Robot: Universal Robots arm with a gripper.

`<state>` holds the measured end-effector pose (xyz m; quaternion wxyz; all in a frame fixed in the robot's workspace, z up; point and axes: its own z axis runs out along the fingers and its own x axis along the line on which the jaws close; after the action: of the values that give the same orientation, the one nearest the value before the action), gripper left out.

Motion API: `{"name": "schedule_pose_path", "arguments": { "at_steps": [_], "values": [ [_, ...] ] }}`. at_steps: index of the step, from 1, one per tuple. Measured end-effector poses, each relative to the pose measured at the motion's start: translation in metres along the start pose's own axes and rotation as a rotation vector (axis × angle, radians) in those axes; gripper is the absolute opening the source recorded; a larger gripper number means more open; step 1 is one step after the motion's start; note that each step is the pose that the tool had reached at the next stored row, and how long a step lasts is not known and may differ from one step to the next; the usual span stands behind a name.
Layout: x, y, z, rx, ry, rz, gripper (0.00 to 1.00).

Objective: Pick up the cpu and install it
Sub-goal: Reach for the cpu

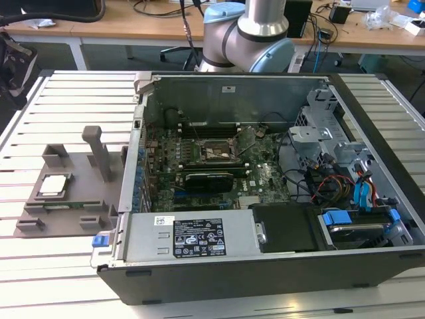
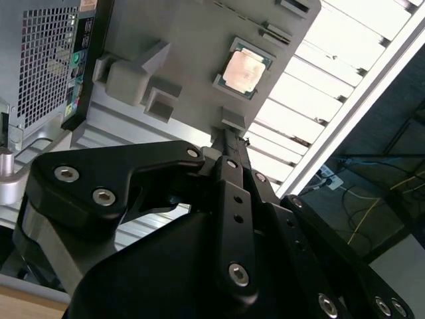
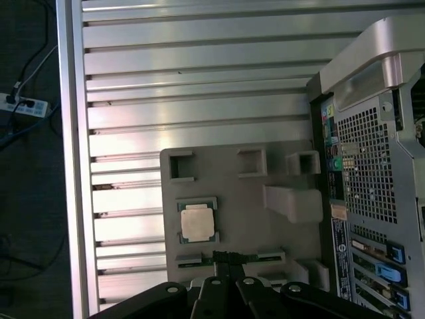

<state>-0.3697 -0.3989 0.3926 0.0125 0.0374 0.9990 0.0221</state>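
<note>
Small flat square silvery-grey cpu (image 1: 53, 185) is lying in a pocket by the exterior view's left edge of a grey plastic fixture plate (image 1: 83, 174) on the slatted metal table (image 1: 66, 100), while the black gripper (image 3: 224, 258) is hanging over the plate's edge near it, fingers pressed together, gripping nothing.

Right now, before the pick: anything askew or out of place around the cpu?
Nothing stands out. The cpu lies flat and square in its nest on the grey fixture, beside the open computer case. The gripper hangs near the fixture's edge, holding nothing.
</note>
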Motion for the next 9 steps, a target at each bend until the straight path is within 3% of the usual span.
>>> {"name": "schedule_pose_path", "arguments": {
  "at_steps": [9],
  "values": [
    [0.0147, -0.0011, 0.0, 0.0, 0.0, 0.0, 0.11]
  ]
}}
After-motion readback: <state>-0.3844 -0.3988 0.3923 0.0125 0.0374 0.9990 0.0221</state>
